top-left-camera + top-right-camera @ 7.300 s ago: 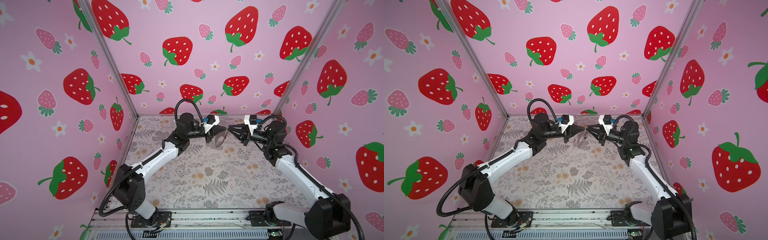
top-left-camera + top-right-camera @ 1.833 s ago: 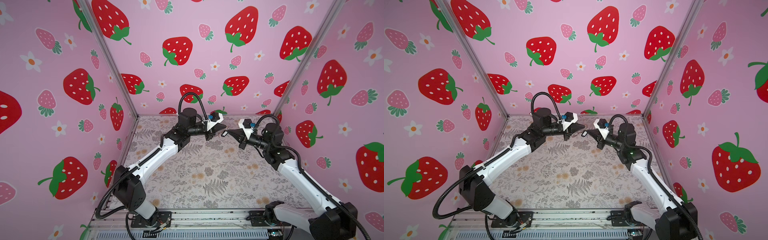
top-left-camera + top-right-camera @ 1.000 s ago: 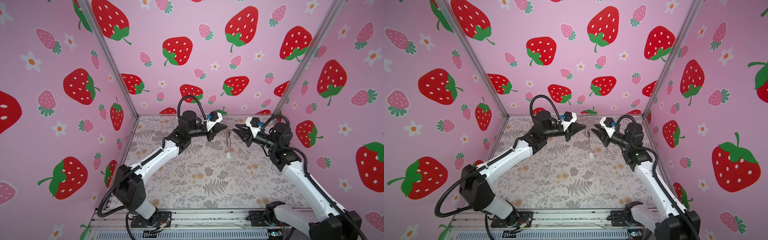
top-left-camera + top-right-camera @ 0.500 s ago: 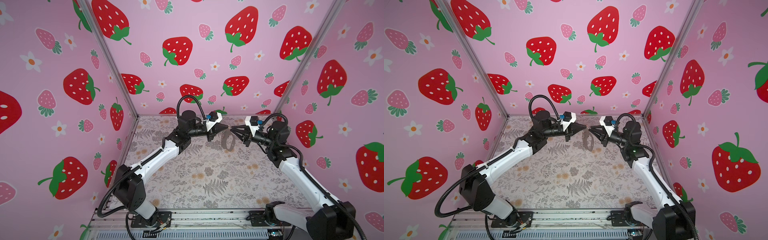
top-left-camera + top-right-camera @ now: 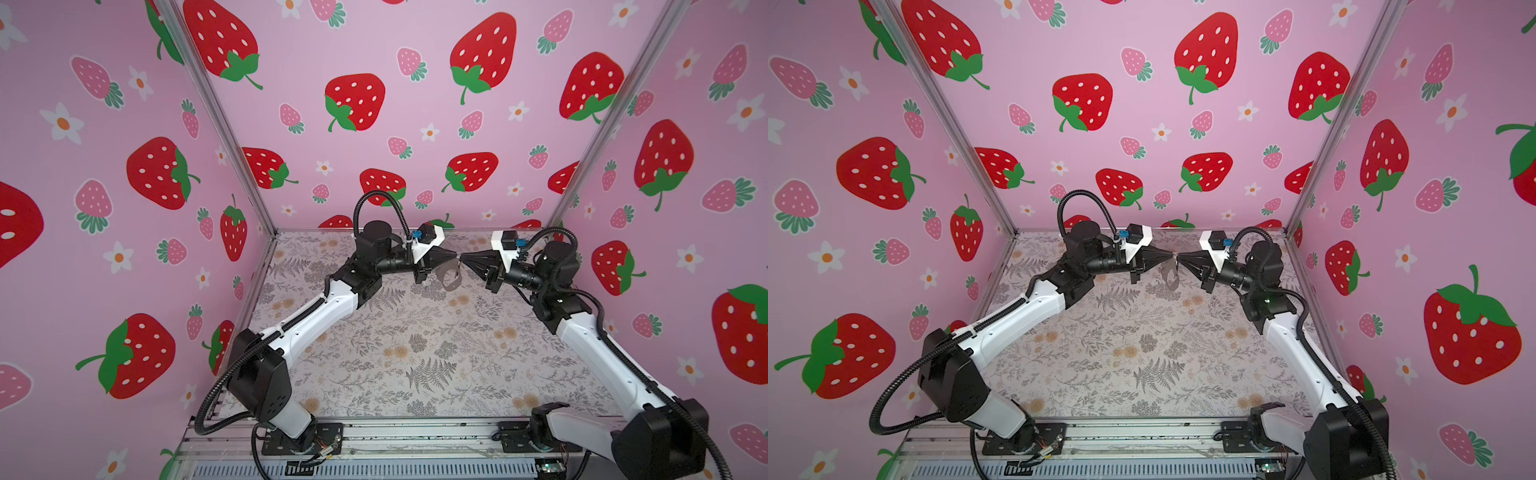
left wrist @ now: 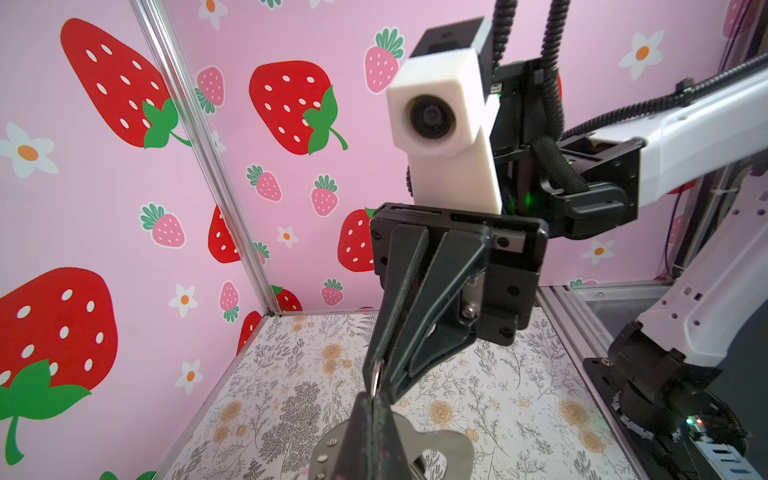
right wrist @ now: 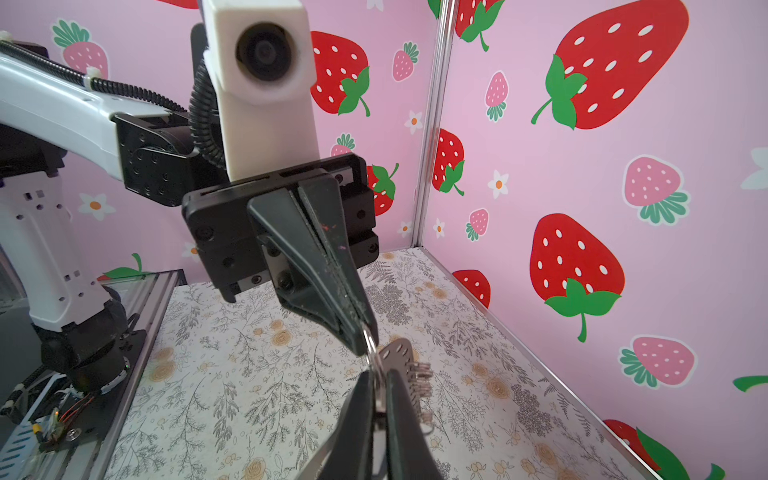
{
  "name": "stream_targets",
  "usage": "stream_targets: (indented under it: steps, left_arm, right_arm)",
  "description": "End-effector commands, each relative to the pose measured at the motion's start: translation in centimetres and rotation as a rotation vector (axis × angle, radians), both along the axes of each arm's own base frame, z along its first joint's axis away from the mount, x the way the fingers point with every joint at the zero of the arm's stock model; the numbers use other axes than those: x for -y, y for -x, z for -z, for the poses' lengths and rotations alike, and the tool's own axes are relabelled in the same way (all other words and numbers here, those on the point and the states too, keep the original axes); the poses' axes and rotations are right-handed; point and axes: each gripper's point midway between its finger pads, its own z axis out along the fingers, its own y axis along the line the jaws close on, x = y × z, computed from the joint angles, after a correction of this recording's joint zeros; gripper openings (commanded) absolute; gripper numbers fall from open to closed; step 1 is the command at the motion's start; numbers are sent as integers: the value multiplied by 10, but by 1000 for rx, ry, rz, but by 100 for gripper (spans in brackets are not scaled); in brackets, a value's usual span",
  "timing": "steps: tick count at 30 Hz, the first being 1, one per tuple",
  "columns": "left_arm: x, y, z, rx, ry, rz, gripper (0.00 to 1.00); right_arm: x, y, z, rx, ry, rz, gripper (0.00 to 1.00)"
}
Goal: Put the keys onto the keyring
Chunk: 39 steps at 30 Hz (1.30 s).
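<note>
keyring [image 5: 451,280] hangs mid-air, upper centre, l gripper [image 5: 453,258] clamped on it; r gripper [image 5: 462,257] closing on one of its rings. keys not made out. prob ring-opening step; next needs a key.

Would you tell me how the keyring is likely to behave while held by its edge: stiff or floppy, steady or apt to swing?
The keyring looks like a stiff flat plate: it hangs unbent below the left gripper and right gripper. Pinched near its top, it will probably swing or twist. Its small rings likely dangle loosely.
</note>
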Motion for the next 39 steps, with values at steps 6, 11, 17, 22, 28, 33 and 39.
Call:
stream_targets:
  steps: [6, 11, 17, 22, 28, 33, 39]
  left_arm:
    - [2, 2, -7, 39, -2, 18, 0]
    - [-3, -6, 0, 86, -90, -54, 30]
    - [-13, -13, -1, 216, -236, -143, 38]
    - [-12, -13, 0, 319, -329, -162, 38]
    - [-8, -11, 3, 390, -395, -166, 35]
    - [-5, -10, 6, 416, -428, -174, 33]
    - [-7, -15, 10, 417, -464, -190, 33]
  right_arm:
    - [0, 5, -17, 43, -17, -22, 0]
    - [2, 0, -11, 12, 41, 14, 0]
    - [6, -8, 0, -66, 123, 81, 0]
    - [2, -12, 9, -117, 214, 119, 0]
    - [-3, -14, 12, -157, 286, 160, 0]
    - [-10, -13, 17, -160, 326, 175, 0]
    - [-14, -9, 13, -141, 324, 168, 0]
